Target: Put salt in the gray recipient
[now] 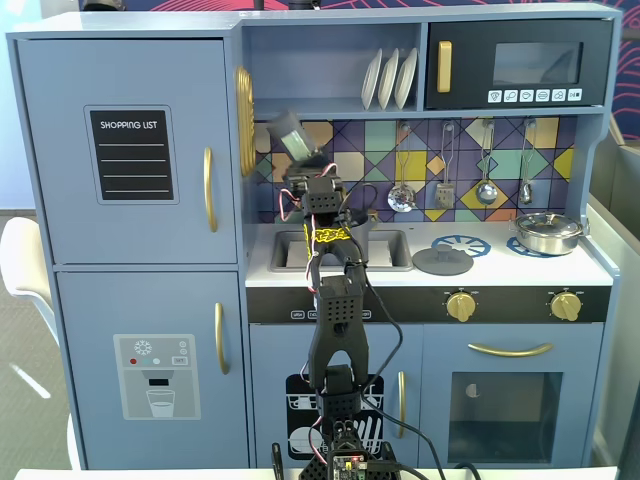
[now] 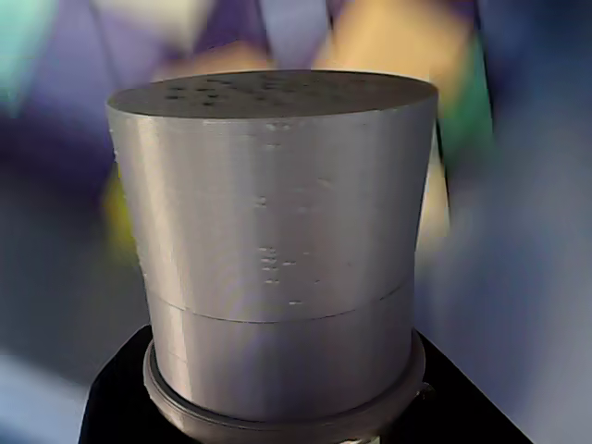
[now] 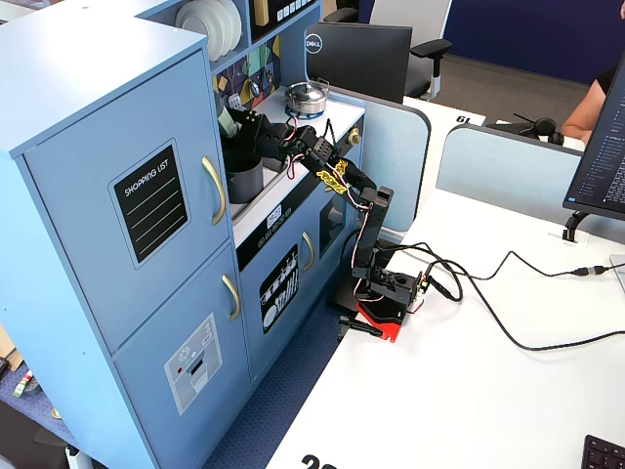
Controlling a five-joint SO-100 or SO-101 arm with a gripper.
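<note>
I hold a grey cylindrical salt shaker (image 1: pixel 290 133), tilted, high in front of the tiled backsplash above the sink (image 1: pixel 390 250). It fills the wrist view (image 2: pixel 277 231), holed top facing away, with black gripper parts at its base. My gripper (image 1: pixel 298 152) is shut on it. In a fixed view from the side, the gripper (image 3: pixel 234 125) and shaker (image 3: pixel 227 119) hang just above a dark grey round container (image 3: pixel 244 181) on the counter. That container is hidden behind the arm in the front fixed view.
A silver pot (image 1: pixel 548 232) stands on the right burner, a grey lid (image 1: pixel 443 261) on the counter in front of the left burner. Utensils (image 1: pixel 486 190) hang on the backsplash, plates (image 1: pixel 390 78) on the shelf above. The fridge wall (image 1: pixel 245 120) is close on the left.
</note>
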